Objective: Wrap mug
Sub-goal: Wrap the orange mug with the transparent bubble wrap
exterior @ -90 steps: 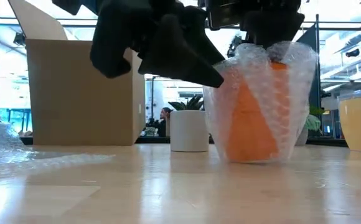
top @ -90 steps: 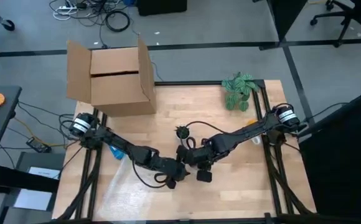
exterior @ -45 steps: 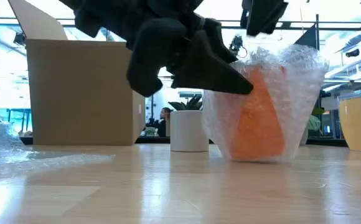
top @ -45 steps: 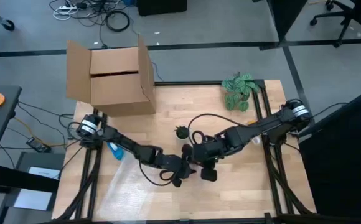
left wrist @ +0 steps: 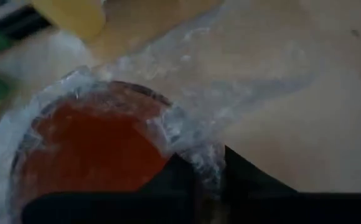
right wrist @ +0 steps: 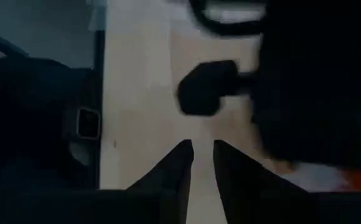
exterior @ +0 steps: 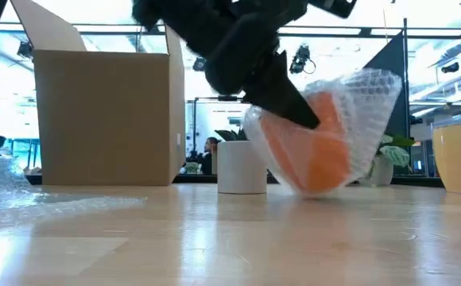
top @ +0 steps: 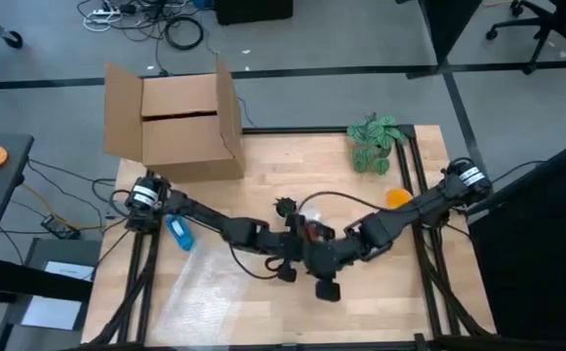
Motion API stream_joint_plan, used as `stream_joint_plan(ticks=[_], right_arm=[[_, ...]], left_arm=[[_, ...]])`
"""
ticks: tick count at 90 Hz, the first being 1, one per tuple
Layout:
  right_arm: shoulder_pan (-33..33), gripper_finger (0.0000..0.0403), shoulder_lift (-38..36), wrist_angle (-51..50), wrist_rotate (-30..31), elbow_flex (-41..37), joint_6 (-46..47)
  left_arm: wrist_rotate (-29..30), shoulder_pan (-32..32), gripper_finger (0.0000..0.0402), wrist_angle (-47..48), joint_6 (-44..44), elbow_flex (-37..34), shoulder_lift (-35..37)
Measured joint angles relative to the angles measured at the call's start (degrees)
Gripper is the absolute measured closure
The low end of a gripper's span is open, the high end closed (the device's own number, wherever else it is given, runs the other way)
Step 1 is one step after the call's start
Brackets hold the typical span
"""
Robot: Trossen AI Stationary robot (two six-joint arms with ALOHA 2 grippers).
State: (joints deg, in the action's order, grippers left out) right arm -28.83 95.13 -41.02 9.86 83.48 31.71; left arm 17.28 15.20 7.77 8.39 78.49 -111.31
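1. Orange mug (exterior: 318, 155) sat tilted near the middle of the bench (top: 263, 185), swathed in bubble wrap (exterior: 366, 119), its base edge just touching the wood in the low view.
2. Left gripper (left wrist: 196, 180) was at the mug's rim; jaws pinched the bubble wrap against the rim, one finger (left wrist: 168, 180) inside the mouth, the other outside.
3. Right gripper (right wrist: 202, 168) hung close beside the mug, over the bench, above bare wood; jaws nearly pressed together, a thin gap between, holding nothing visible.
4. Both arms met at the mug in the high view (top: 307, 249).
5. Open cardboard box (top: 181, 122) stood at the far left corner; loose sheet of wrap (exterior: 24, 202) lay flat on the left side.
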Motion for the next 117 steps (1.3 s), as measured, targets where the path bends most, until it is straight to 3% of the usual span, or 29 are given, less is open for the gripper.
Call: stream_joint_plan(ticks=[16,37,56,68,82,117], right_arm=[[-4.78,0.0379,0.74,-4.03,11.05,-0.02,5.94],[-12.12,0.0401,6.11,-3.17,24.18,-0.13,9.05],[-15.89,0.0402,16.11,5.15,43.51,-0.15,10.59],[-16.12,0.0402,20.2,2.52,54.83,-0.17,18.63],[-14.57,0.0402,21.99,-4.14,56.41,-0.25,27.93],[-13.06,0.0403,16.45,-13.88,55.4,-0.24,30.04]], left_arm=[[2.42,-0.29,0.0386,16.25,-7.47,9.73,0.02],[-2.38,-1.44,0.0387,33.91,-14.45,16.12,0.26],[-5.35,-1.27,0.0388,30.33,-18.56,14.18,0.44],[-5.62,-1.22,0.0388,28.35,-20.89,13.08,0.44],[-5.67,-0.27,0.0388,26.66,-21.32,13.13,0.46],[-5.54,4.44,0.0386,27.3,-22.15,13.15,0.48]])
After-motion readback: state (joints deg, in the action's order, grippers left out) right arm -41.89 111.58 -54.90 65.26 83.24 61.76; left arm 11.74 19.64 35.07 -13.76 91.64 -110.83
